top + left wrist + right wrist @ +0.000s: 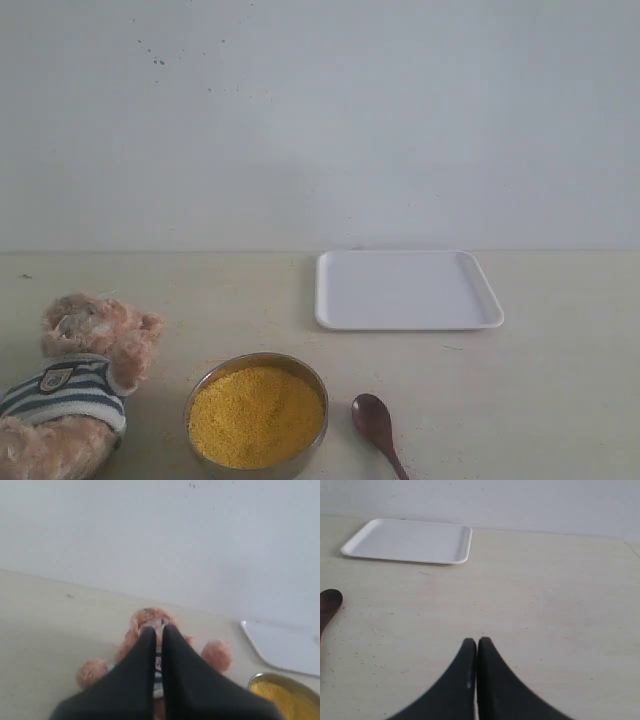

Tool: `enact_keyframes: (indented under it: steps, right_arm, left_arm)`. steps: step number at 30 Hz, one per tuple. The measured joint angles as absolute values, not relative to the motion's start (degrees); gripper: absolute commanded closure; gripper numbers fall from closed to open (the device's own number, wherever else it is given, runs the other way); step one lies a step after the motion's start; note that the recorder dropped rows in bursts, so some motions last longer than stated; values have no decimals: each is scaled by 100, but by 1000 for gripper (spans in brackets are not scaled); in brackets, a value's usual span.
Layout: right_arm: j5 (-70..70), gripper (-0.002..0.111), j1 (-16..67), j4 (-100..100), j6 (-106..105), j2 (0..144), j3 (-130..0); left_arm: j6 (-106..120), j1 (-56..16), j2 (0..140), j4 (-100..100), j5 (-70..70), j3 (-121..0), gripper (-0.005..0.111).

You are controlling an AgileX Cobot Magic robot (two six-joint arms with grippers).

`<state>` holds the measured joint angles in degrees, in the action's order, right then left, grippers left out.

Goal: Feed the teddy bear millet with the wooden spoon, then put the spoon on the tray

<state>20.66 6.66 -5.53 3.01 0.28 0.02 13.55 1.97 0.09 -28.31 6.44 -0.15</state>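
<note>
The teddy bear (pixel 75 385) in its striped shirt sits at the front left of the table. Beside it stands the metal bowl (pixel 258 412) full of yellow millet (pixel 256 415). To the right of the bowl, the wooden spoon (pixel 376 422) lies flat on the table, handle toward the front edge. Behind them is the white tray (pixel 405 290), with nothing on it. No arm shows in the exterior view. My left gripper (pixel 157 628) hovers shut above the teddy bear (pixel 150 622). My right gripper (pixel 476 641) is shut over bare table, right of the spoon (pixel 329 605).
A plain white wall rises behind the table. The tray (pixel 410 541) and the bowl's rim (pixel 285 680) also appear in the wrist views. Small specks dot the tabletop near the spoon.
</note>
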Motion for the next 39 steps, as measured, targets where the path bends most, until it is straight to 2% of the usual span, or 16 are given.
enact_keyframes:
  steps: [5,10,13,17,23,26,28,33,39]
  right_arm:
    - [2066,109,666,-553,301,28,2]
    - [2066,109,666,-553,301,28,2]
    - [2066,109,666,-553,301,28,2]
    - [2066,109,666,-553,301,28,2]
    - [2066,109,666,-553,301,28,2]
    - [2066,109,666,-553,301,28,2]
    - [2066,109,666,-553,301,28,2]
    - [2066,109,666,-553,301,28,2]
    - [2066,109,666,-553,301,28,2]
  left_arm:
    - [1299,197,9,-2892,-512,-15,103]
    - [-208,197,-2,-2750,-2896,-30,103]
    - [-1032,197,185,-2345,-3615,-330,103]
    - [-1427,197,1439,-1454,-3820,-1124,103]
    - [-1513,197,4542,-31,-4020,-2596,103]
    - [-1663,197,6134,419,-3675,-3243,103]
    - [-2051,197,6751,748,-2742,-3532,103]
    - [-2717,197,7273,1031,-337,-3728,103]
    - [-2264,197,7395,1211,1284,-3848,103]
